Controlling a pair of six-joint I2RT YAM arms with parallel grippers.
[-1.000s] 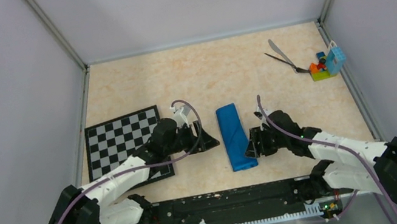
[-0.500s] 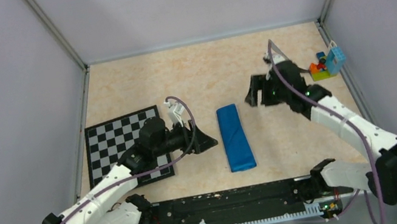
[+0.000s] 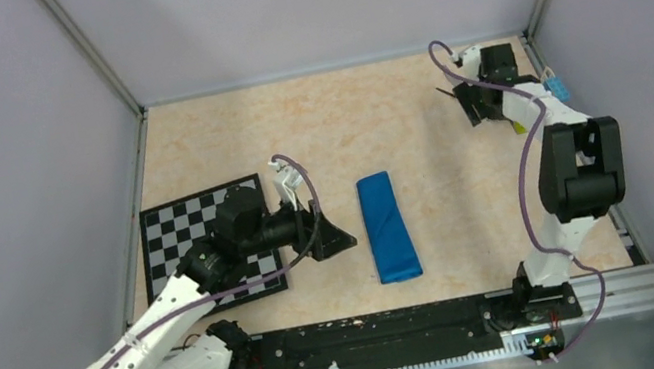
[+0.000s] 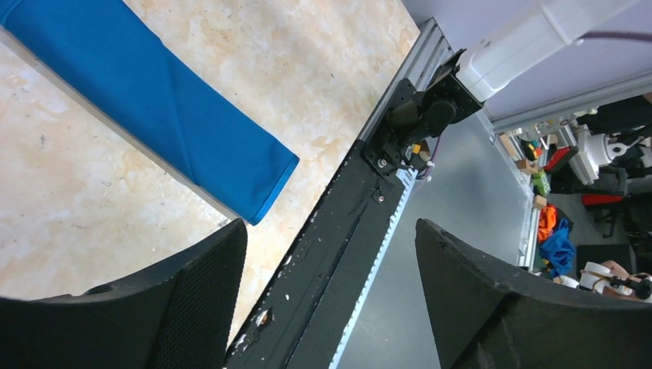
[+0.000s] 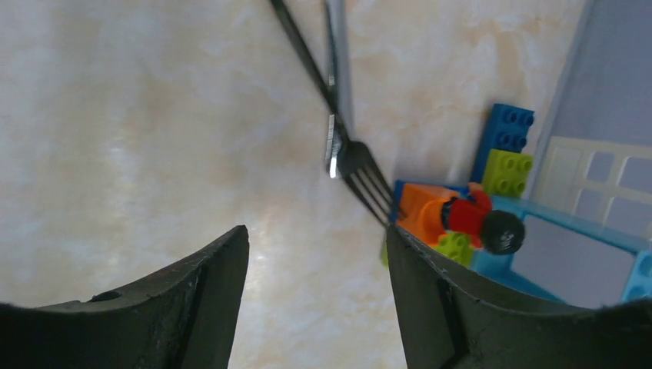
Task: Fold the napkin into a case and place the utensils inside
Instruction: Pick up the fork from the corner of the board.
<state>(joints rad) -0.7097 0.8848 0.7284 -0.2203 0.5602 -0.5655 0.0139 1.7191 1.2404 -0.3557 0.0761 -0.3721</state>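
While the right gripper (image 5: pixel 315 246) hung over the far right corner of the table (image 3: pixel 293 129), its jaws stood apart with nothing between them, right above the utensils (image 5: pixel 333 154). We saw the silver knife (image 5: pixel 338 46) and the black fork (image 5: pixel 365 181) lying crossed and touching on the tabletop, fork tines up against the toy blocks (image 5: pixel 503 150). In the top view the arm hid most of both pieces. The napkin (image 3: pixel 387 226) lay mid-table, already folded into the case (image 4: pixel 154 100), a narrow flat blue strip well apart from the cutlery. The left gripper (image 3: pixel 336 234) sat just beside its left edge, near the chessboard (image 3: pixel 190 234). Its jaws were wide too, holding nothing, and not touching the cloth as far as we could tell.

Our read: folding done, loading not begun. Both utensils looked light, stiff and thin, flat on a hard surface, so likely slick and hard to get under. We judged a pinch across a handle best, away from the crossing and the blocks, one piece at a time. The satin looked soft and slippery, and we expected the fold to slide or open if dragged. The left claw would probably need to pin or lift one edge at an end while the cutlery went in. Which end was the open mouth we could not tell.
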